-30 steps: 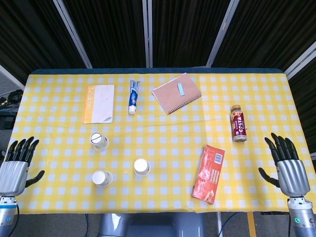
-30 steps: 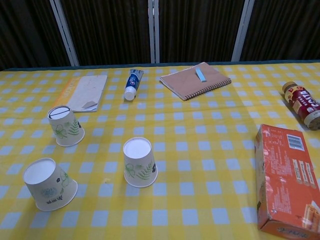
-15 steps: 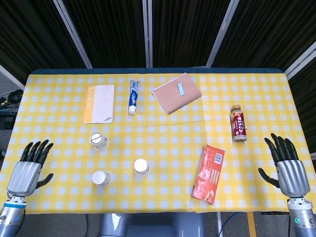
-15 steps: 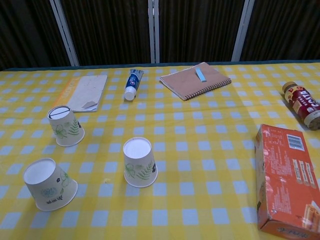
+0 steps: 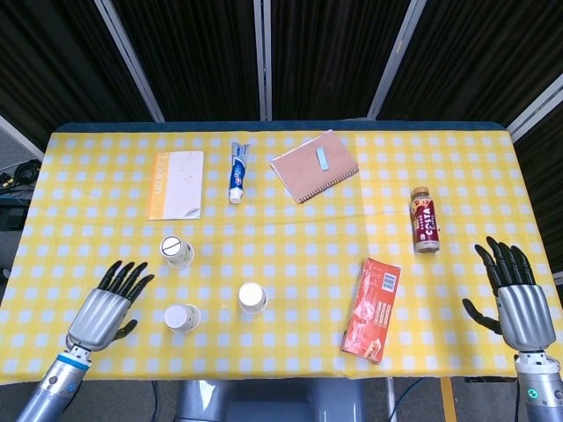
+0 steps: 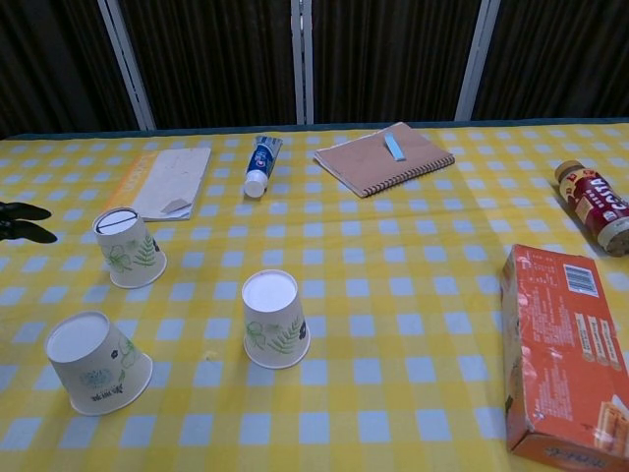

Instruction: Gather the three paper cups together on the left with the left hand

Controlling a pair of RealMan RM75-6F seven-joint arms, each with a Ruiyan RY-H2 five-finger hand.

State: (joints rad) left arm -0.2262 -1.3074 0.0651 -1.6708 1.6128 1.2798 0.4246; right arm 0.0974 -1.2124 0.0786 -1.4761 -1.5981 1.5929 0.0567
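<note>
Three paper cups stand upside down on the yellow checked table. One cup [image 5: 177, 251] [image 6: 129, 248] is furthest back, one [image 5: 183, 317] [image 6: 96, 363] sits at the front left, and one [image 5: 252, 297] [image 6: 274, 319] lies further right. My left hand [image 5: 107, 306] hovers open over the table's front left, just left of the front-left cup, touching nothing; only its dark fingertips [image 6: 20, 220] show at the chest view's left edge. My right hand [image 5: 516, 294] is open at the table's right edge, holding nothing.
At the back lie an orange-edged booklet [image 5: 176, 185], a toothpaste tube [image 5: 238, 170] and a brown notebook [image 5: 314, 165]. A red bottle [image 5: 425, 220] lies on the right. An orange box [image 5: 371, 309] sits near the front edge.
My left hand has moved right and forward from the table's left edge to beside the front-left cup. The cups and my right hand have stayed in place.
</note>
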